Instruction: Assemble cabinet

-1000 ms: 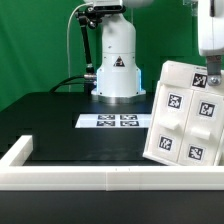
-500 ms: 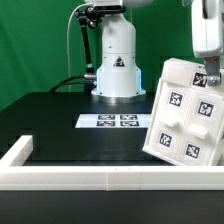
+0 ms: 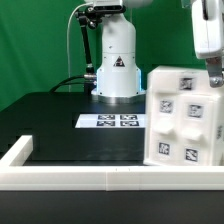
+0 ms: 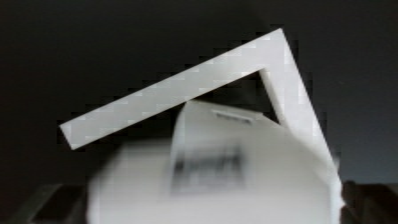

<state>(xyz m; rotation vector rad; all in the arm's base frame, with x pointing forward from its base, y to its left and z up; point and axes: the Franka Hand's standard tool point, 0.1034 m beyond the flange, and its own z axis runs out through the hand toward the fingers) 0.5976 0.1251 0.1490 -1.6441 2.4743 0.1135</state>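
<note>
The cabinet (image 3: pixel 180 118), a large white box with black-and-white marker tags and small raised blocks on its front, stands almost upright on the black table at the exterior view's right. My gripper (image 3: pixel 211 74) comes down from above at the cabinet's top right corner and looks shut on its edge. In the wrist view the cabinet (image 4: pixel 222 165) is a blurred white mass with a tag. It fills the space between the dark fingers of my gripper (image 4: pixel 210 208).
The marker board (image 3: pixel 112 121) lies flat on the table in front of the arm's white base (image 3: pixel 117 62). A long white rail (image 3: pixel 90 178) edges the table's front and left side; its corner also shows in the wrist view (image 4: pixel 196 85).
The cabinet has swung from a strong tilt to nearly upright and shifted a little toward the exterior view's left. My gripper stayed at its top right corner.
</note>
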